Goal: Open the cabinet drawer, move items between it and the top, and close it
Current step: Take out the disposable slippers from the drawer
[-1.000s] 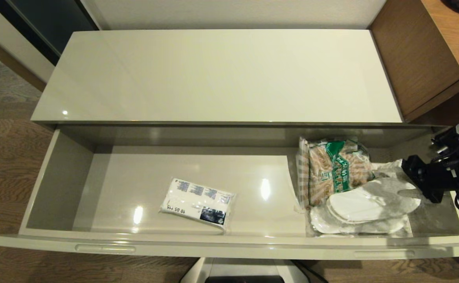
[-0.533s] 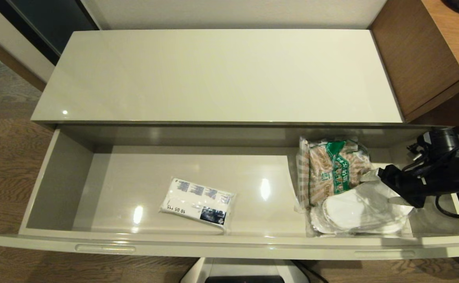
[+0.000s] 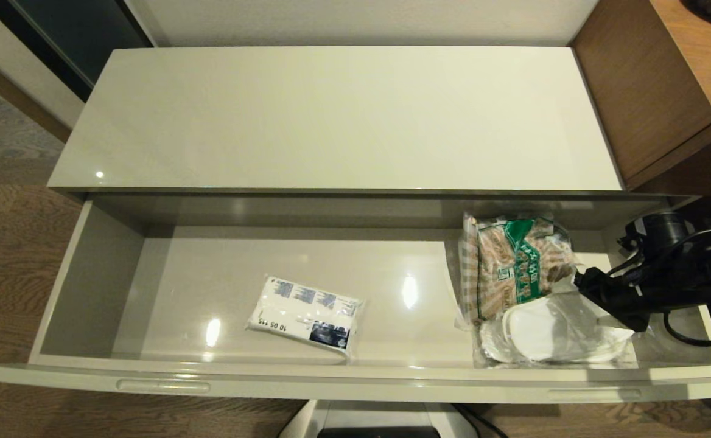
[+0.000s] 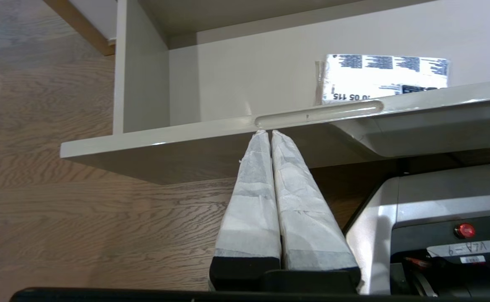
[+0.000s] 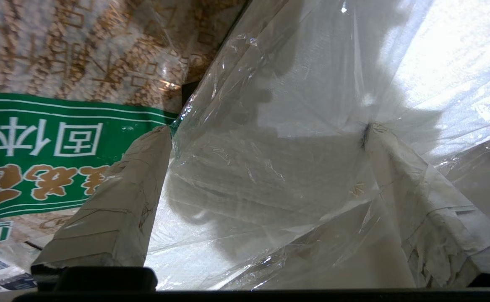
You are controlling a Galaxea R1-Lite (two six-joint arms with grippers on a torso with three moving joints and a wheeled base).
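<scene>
Right pincer [image 3: 584, 291], fingers apart astride the wrapped slippers [image 3: 550, 334] at lower right of the open drawer [image 3: 355, 380], must next be raised clear of them; left pincer [image 4: 269, 133], pressed together, is parked below the drawer front.

drawer [image 3: 355, 380] open; wrapped slippers [image 3: 550, 334] right, tissue pack [image 3: 305, 313] centre.

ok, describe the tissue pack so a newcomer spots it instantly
Look into the open drawer below the cabinet top. On its floor, left of centre, the tissue pack lies alone, flat and white, with blue print. The snack bag and wrapped slippers are piled at the right end.
</scene>
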